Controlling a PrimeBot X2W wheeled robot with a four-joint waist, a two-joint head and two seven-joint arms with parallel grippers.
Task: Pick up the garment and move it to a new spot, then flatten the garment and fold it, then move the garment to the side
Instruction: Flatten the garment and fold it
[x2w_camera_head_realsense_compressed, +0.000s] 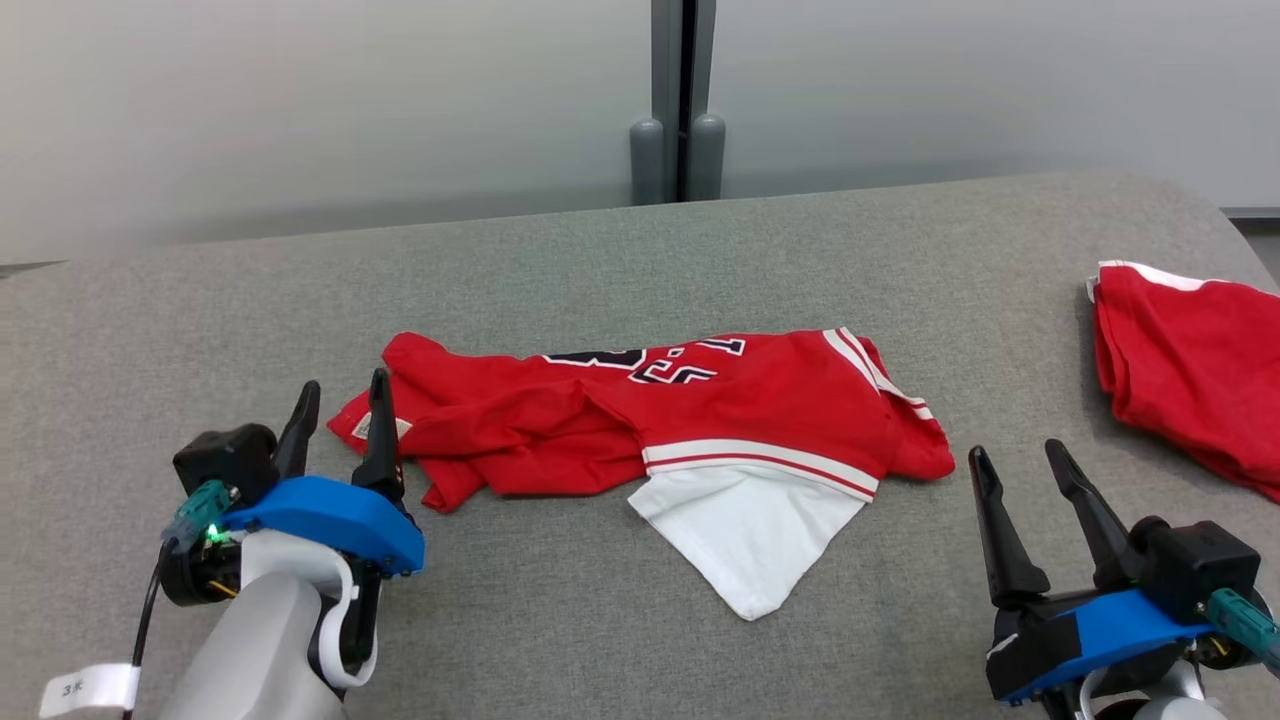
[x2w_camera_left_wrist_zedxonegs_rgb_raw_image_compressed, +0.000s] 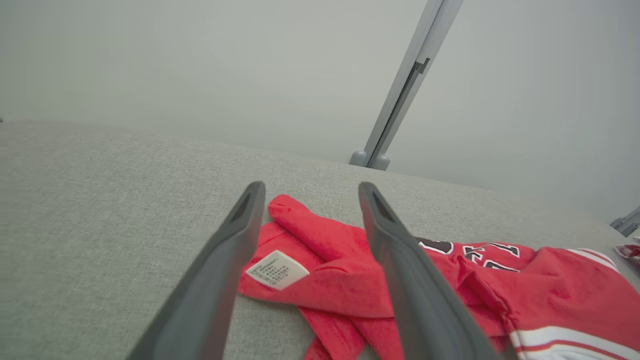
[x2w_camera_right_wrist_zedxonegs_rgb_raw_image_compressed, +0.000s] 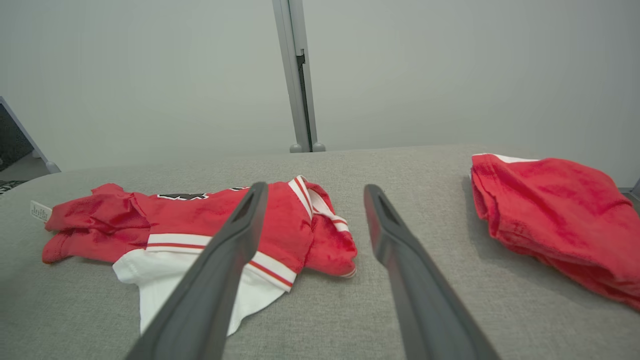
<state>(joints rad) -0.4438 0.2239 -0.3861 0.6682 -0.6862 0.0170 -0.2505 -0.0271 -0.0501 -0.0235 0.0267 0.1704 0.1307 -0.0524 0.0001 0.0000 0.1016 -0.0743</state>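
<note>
The garment is a red jersey with white stripes, dark lettering and a white panel, lying crumpled in the middle of the grey table. Its left end with a small white label lies below and beyond the fingers of my left gripper, which stands open just above the cloth and holds nothing. My right gripper is open near the table's front right, apart from the garment's right end. In the left wrist view, the left gripper has red cloth showing between its fingers.
A second red cloth with a white edge lies at the table's right side, also in the right wrist view. Behind the table stands a pale wall with a grey post. Bare grey surface lies in front of and behind the garment.
</note>
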